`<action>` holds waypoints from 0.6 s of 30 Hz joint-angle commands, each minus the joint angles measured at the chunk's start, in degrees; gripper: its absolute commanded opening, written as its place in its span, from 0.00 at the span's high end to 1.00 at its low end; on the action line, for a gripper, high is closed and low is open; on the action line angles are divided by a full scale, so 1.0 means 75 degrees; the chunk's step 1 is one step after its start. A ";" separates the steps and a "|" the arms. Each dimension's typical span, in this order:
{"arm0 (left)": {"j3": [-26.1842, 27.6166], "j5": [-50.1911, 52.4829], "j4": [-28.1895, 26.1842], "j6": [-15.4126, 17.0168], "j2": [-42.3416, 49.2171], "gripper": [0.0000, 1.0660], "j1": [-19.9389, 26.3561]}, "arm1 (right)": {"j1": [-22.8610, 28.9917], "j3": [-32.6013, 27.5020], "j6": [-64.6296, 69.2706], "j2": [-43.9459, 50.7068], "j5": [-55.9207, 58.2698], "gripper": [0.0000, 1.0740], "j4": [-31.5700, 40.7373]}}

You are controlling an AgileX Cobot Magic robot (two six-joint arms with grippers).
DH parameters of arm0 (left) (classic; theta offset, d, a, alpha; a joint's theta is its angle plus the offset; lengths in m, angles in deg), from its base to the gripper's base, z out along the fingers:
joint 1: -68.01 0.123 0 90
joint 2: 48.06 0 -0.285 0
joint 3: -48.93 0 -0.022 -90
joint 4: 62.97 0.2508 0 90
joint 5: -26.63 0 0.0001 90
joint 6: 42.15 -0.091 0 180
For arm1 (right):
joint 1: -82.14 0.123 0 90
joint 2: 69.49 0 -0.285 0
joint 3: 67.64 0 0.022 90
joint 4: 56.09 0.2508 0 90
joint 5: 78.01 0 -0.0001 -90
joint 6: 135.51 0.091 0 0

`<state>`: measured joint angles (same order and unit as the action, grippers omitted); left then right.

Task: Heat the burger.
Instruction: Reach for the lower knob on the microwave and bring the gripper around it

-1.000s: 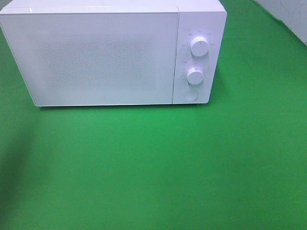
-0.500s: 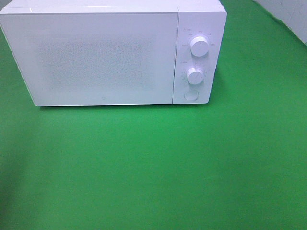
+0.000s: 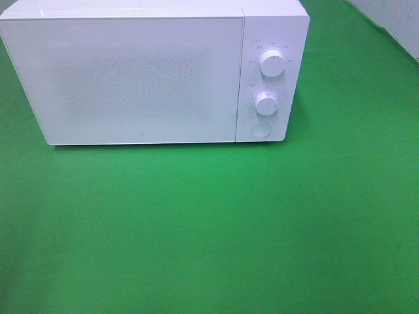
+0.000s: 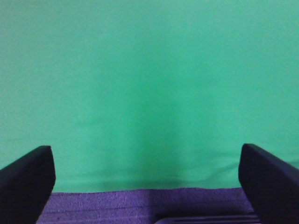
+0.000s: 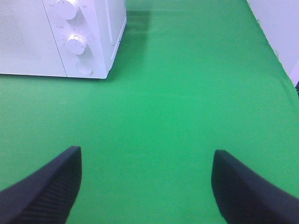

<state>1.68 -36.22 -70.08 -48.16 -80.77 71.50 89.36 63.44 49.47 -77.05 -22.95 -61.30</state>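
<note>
- Overhead: showed microwave (image 3: 288, 33) on green cloth (image 3: 209, 229), door (image 3: 131, 78) shut; no burger, no arms in sight.
- Left wrist: showed left claw (image 4: 145, 156) spread wide, empty, over bare cloth; no burger.
- Right wrist: showed right claw (image 5: 145, 156) spread, empty, microwave ahead and well apart. Judged right arm nearer to it. Burger unseen anywhere; could not tell direction from either claw, possibly behind door.

Bright, even light bleaches the boxy white plastic microwave (image 3: 141, 78), leaving a thin shadow along its base at six o'clock. The green cloth table cover (image 3: 209, 229) dims slightly toward eight o'clock. Close up, the black-fingered left gripper (image 4: 145, 148) looks soft-edged, the cloth hazy.
</note>
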 commanded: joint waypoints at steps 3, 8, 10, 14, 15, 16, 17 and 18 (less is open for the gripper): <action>-0.0046 0.0199 -0.0038 0.0015 0.0848 0.04 0.0031 | -0.0053 -0.0008 0.0069 0.0206 -0.0023 0.31 -0.0031; -0.0046 0.0199 -0.0038 0.0015 0.1444 0.04 0.0031 | -0.0053 -0.0008 0.0069 0.0206 -0.0023 0.31 -0.0031; -0.0046 0.0199 -0.0046 0.0038 0.1704 0.04 0.0031 | -0.0053 -0.0008 0.0069 0.0206 -0.0023 0.31 -0.0031; -0.0046 0.0199 -0.0107 0.0038 0.2223 0.04 0.0031 | -0.0053 -0.0008 0.0069 0.0206 -0.0023 0.31 -0.0031; -0.0046 0.0199 -0.0130 0.0046 0.2414 0.04 0.0031 | -0.0053 -0.0008 0.0069 0.0206 -0.0023 0.31 -0.0031; -0.0046 0.0199 -0.0130 0.0046 0.2414 0.04 0.0031 | -0.0053 -0.0008 0.0069 0.0206 -0.0023 0.31 -0.0031; -0.0046 0.0199 -0.0168 0.0046 0.2590 0.04 0.0031 | -0.0053 -0.0008 0.0069 0.0206 -0.0023 0.31 -0.0031; -0.0046 0.0199 -0.0168 0.0046 0.2590 0.04 0.0031 | -0.0053 -0.0008 0.0069 0.0206 -0.0023 0.31 -0.0031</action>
<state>1.62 -35.07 -70.76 -48.16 -61.47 71.50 89.36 63.44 49.47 -77.05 -22.95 -61.30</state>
